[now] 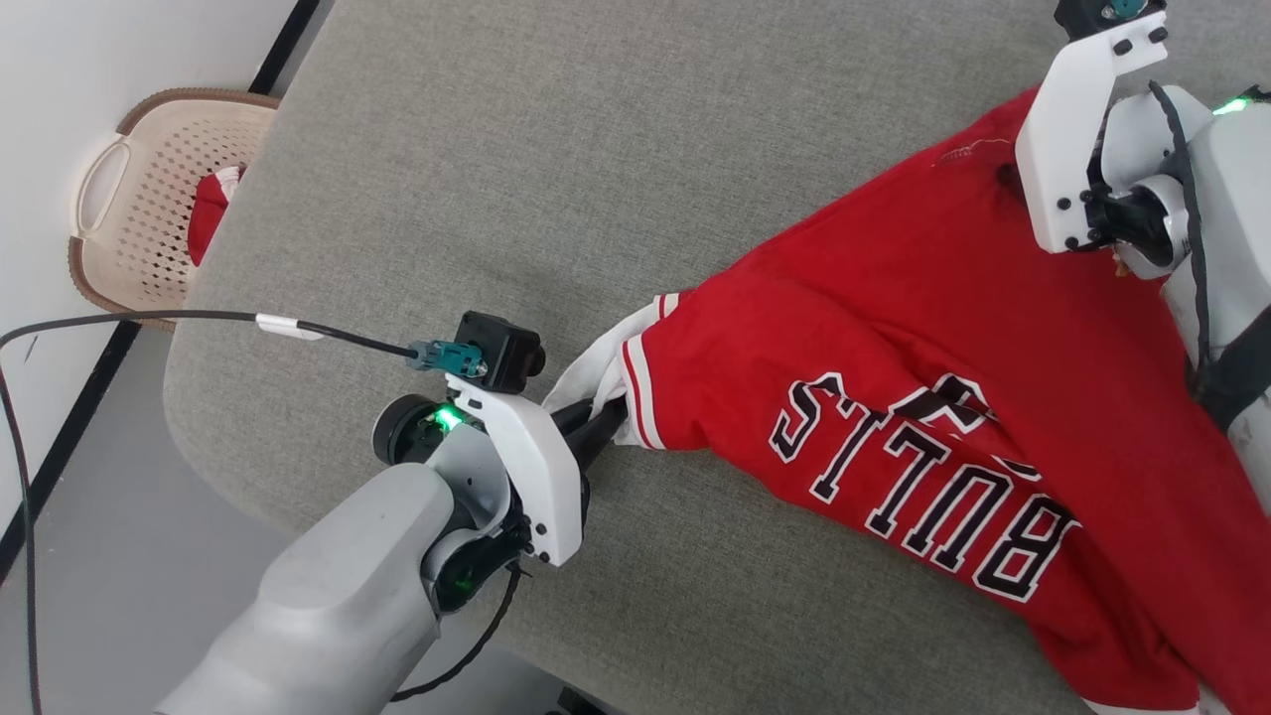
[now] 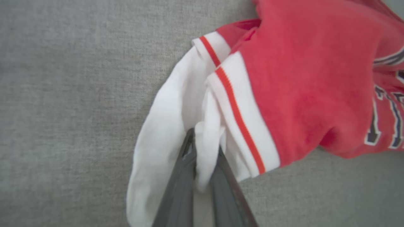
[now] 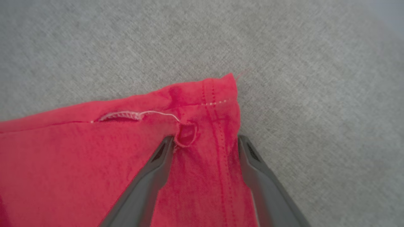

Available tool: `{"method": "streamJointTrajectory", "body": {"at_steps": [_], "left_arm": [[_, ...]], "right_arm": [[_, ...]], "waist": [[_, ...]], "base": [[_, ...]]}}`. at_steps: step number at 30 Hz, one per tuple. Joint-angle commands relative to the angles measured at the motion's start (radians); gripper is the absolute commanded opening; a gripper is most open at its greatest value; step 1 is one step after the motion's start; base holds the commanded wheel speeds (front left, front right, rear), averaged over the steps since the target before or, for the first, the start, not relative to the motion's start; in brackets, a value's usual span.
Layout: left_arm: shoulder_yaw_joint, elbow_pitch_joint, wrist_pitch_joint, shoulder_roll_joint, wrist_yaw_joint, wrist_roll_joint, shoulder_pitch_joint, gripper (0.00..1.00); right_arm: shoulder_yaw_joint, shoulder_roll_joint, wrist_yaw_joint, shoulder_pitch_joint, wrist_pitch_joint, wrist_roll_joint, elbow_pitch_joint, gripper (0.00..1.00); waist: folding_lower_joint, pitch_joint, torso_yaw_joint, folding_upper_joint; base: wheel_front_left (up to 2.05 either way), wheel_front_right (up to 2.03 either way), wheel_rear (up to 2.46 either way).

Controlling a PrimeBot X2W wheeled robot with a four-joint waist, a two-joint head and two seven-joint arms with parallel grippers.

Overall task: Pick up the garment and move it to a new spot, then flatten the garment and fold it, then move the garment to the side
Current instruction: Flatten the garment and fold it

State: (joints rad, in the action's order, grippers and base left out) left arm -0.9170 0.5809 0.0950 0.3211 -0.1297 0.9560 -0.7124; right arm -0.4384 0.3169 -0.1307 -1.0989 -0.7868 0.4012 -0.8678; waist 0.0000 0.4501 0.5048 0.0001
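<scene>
Garment count: one garment [image 1: 894, 328], red, with black white-outlined "BULLS" lettering [image 1: 923, 487].
Garment position: lay spread on the right part of the grey cushion [image 1: 596, 149], running off toward its near right edge, with creases across the chest.
Sleeves seen: one white sleeve [image 2: 164, 126], pulled out toward the cushion's middle; two red-and-white striped trim bands beside it.
Grippers: two.
Left gripper [image 2: 205, 142]: closed, pinching a fold of the white sleeve between both fingers, close to the cushion's middle.
Right gripper [image 3: 205, 142]: fingers spread wide, holding nothing, tips down on the red cloth at the garment's far hem corner [image 3: 221, 91]; one small hole [image 3: 186, 134] in the cloth beside the tips and one loose white thread [image 3: 157, 113] along the hem.
Baskets: one cream perforated basket [image 1: 149, 199] on the floor off the cushion's far left corner, one red cloth item [image 1: 209, 214] inside.
Cables: one black cable [image 1: 149, 318] running to the left wrist camera.
</scene>
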Motion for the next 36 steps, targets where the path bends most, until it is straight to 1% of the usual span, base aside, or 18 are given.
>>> {"method": "streamJointTrajectory", "body": {"at_steps": [1, 2, 3, 4, 6, 8, 11, 15, 16, 20, 26, 31, 34, 36], "left_arm": [[-0.013, 0.035, 0.0, 0.004, 0.007, 0.013, -0.002, 0.0], [-0.017, 0.042, -0.003, 0.004, 0.006, 0.012, -0.004, 0.0], [-0.02, 0.048, -0.005, 0.003, 0.006, 0.015, -0.007, 0.0], [-0.022, 0.054, -0.007, 0.002, 0.005, 0.02, -0.009, 0.0], [-0.028, 0.063, -0.004, 0.006, 0.004, 0.032, -0.019, 0.0], [-0.038, 0.057, 0.005, 0.023, 0.004, 0.045, -0.033, 0.0], [-0.037, 0.043, 0.017, 0.046, 0.004, 0.076, -0.047, 0.0], [-0.04, 0.003, 0.049, 0.113, 0.002, 0.104, -0.093, 0.0], [-0.046, -0.019, 0.07, 0.152, 0.002, 0.102, -0.123, 0.0], [-0.048, -0.057, 0.123, 0.232, 0.002, 0.096, -0.188, 0.0], [-0.037, -0.093, 0.216, 0.313, 0.002, 0.078, -0.304, 0.0], [-0.023, -0.085, 0.273, 0.339, 0.004, 0.07, -0.401, 0.0], [-0.02, -0.06, 0.284, 0.337, 0.004, 0.053, -0.46, 0.0], [-0.014, -0.033, 0.271, 0.332, 0.004, 0.036, -0.504, 0.0]], "right_arm": [[-0.051, -0.004, 0.0, 0.089, -0.059, 0.018, -0.093, 1.0], [-0.065, -0.004, 0.0, 0.09, -0.071, 0.025, -0.109, 1.0], [-0.076, -0.001, 0.0, 0.086, -0.071, 0.03, -0.115, 0.2], [-0.087, 0.005, 0.0, 0.074, -0.052, 0.031, -0.113, 0.0], [-0.099, 0.013, 0.0, 0.042, -0.018, 0.04, -0.109, 0.0], [-0.105, 0.015, 0.0, 0.009, 0.022, 0.062, -0.087, 0.0], [-0.121, 0.023, 0.0, -0.018, 0.05, 0.076, -0.06, 0.0], [-0.139, 0.035, 0.0, -0.049, 0.104, 0.131, 0.0, 0.0], [-0.152, 0.045, 0.0, -0.053, 0.125, 0.155, 0.032, 0.0], [-0.159, 0.084, 0.0, -0.047, 0.161, 0.197, 0.097, 0.0], [-0.126, 0.121, 0.0, -0.039, 0.192, 0.221, 0.178, 0.0], [-0.074, 0.126, 0.0, -0.055, 0.21, 0.207, 0.231, 0.0], [-0.021, 0.112, 0.0, -0.068, 0.227, 0.179, 0.232, 0.0], [0.027, 0.097, 0.001, -0.085, 0.248, 0.146, 0.217, 0.0]], "waist": [[0.0, 0.006, 0.003, -0.0001], [0.0, 0.007, 0.003, -0.0001], [0.0, 0.007, 0.001, -0.0001], [0.0, 0.007, -0.001, -0.0001], [0.0, 0.003, -0.008, -0.0001], [0.0, -0.005, -0.02, -0.0001], [0.0, -0.017, -0.038, -0.0001], [0.0, -0.045, -0.083, -0.0001], [0.0, -0.06, -0.108, -0.0001], [0.0, -0.086, -0.16, -0.0001], [0.0, -0.129, -0.233, -0.0001], [0.0, -0.154, -0.285, -0.0001], [0.0, -0.162, -0.313, -0.0001], [0.0, -0.16, -0.33, -0.0001]], "base": [[0.0, 0.0, 0.0], [0.0, 0.0, 0.0], [0.0, 0.0, 0.0], [0.0, 0.0, 0.0], [0.0, 0.0, 0.0], [0.0, 0.0, 0.0], [0.0, 0.0, 0.0], [0.0, 0.0, 0.0], [0.0, 0.0, 0.0], [0.0, 0.0, 0.0], [0.0, 0.0, 0.0], [0.0, 0.0, 0.0], [0.0, 0.0, 0.0], [0.0, 0.0, 0.0]]}}
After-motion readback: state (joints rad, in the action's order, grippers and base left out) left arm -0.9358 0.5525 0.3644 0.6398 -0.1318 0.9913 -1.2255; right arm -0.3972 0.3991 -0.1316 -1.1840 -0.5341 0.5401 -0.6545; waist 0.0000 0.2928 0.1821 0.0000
